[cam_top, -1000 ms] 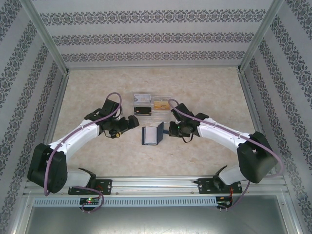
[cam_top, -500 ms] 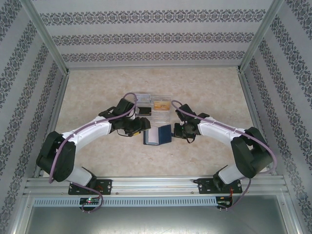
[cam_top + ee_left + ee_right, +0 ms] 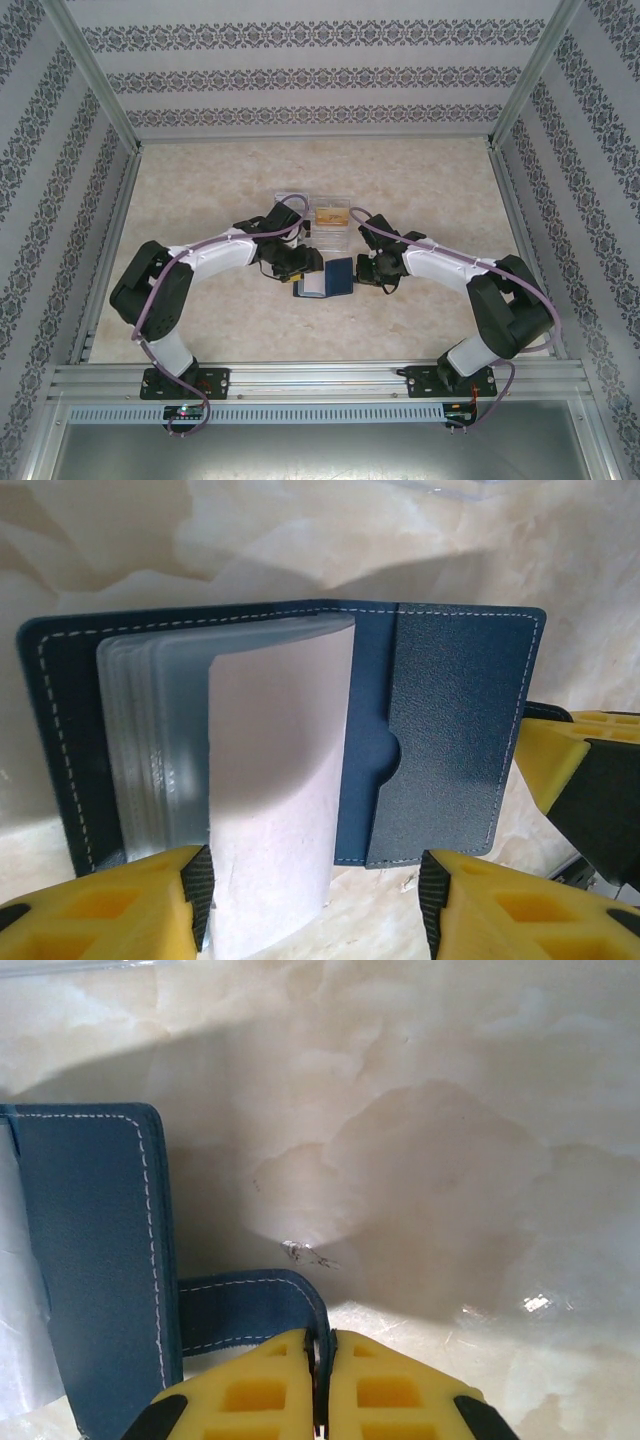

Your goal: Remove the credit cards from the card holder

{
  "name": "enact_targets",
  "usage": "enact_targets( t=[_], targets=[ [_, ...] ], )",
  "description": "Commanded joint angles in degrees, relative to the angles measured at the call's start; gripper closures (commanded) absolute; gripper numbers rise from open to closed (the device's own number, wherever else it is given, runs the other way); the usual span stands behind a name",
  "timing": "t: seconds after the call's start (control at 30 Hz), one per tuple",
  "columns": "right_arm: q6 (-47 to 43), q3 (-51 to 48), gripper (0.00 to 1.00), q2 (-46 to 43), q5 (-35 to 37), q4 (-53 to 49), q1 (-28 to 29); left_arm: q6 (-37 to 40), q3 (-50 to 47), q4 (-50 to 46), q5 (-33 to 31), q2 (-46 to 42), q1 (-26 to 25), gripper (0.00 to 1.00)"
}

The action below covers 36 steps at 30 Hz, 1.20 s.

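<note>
While the right gripper (image 3: 318,1392) clamps the card holder (image 3: 90,1250) by its tab (image 3: 250,1305), the left gripper (image 3: 312,890) sits part open over a pale sleeve page, so pinch-and-pull next, I'd guess.

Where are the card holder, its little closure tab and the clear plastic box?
card holder (image 3: 455,730): left wrist view, on its open right flap.
closure tab (image 3: 250,1310): right wrist view, on the strap's middle.
clear box (image 3: 336,236): top view, on its bare near-right part.
</note>
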Motion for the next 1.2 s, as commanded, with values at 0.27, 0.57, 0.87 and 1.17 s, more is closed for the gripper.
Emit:
enact_targets(
  t=[0.27,0.57,0.87,1.17],
  targets=[
    [1.3,1.3,0.91,1.2,-0.3,-0.9,-0.7,5.4,3.6,-6.1,-1.0,2.9,-0.7,0.3],
    [1.4,1.1,0.91,1.6,-0.8,-0.5,-0.6,6.6,6.4,-6.7,-0.2,6.5,-2.4,0.27],
    [2.0,1.3,0.91,1.5,-1.4,0.2,-0.5,6.9,6.4,-3.7,3.3,6.0,-3.3,0.26],
    [2.5,1.1,0.91,1.3,-1.4,0.5,-0.4,7.3,7.1,-1.5,5.3,3.6,-4.4,0.25]
  ],
)
